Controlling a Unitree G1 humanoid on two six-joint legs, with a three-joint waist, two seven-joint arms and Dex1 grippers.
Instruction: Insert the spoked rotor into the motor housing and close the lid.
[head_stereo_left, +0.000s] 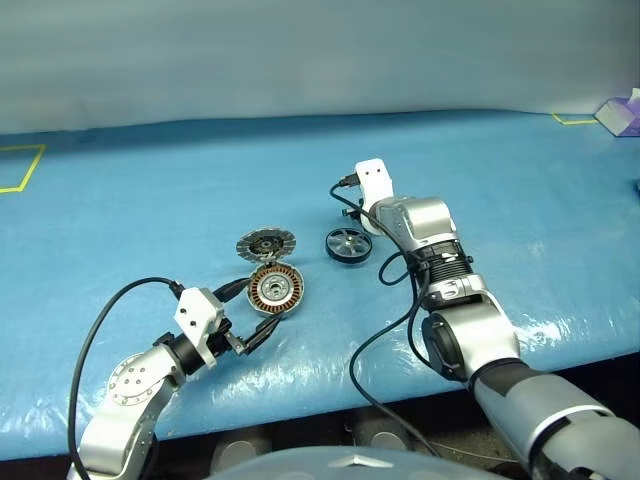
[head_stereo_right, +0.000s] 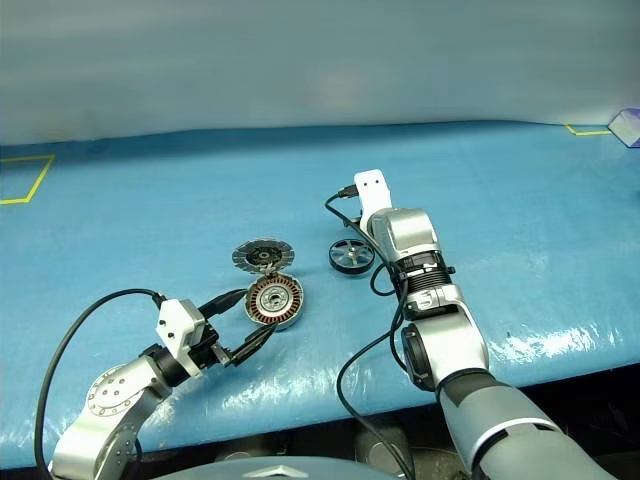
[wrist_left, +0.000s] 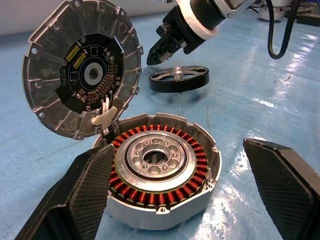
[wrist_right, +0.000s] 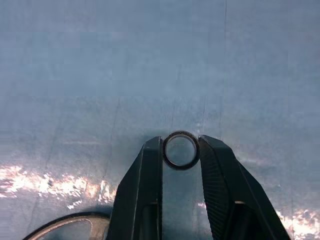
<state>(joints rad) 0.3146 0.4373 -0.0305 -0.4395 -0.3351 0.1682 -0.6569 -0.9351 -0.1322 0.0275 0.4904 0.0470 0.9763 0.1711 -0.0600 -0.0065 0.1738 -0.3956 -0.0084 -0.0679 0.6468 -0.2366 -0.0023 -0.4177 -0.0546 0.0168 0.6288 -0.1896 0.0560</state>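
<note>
Right claw (wrist_right: 180, 151) pinches a small ring (wrist_right: 180, 149) beside the spoked rotor (head_stereo_left: 348, 244); left claw (wrist_left: 190, 200) spread.

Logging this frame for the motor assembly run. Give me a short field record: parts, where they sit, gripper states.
surface: blue mat
motor housing: on the mat, open, copper windings showing, between the left gripper's fingers
lid: tilted up at the housing's far edge, segmented face showing
spoked rotor: flat on the mat, right of the lid, not inserted
small ring: pinched between the right fingers
left gripper: open, not touching the housing
right gripper: shut on the small ring, beside the rotor
</note>
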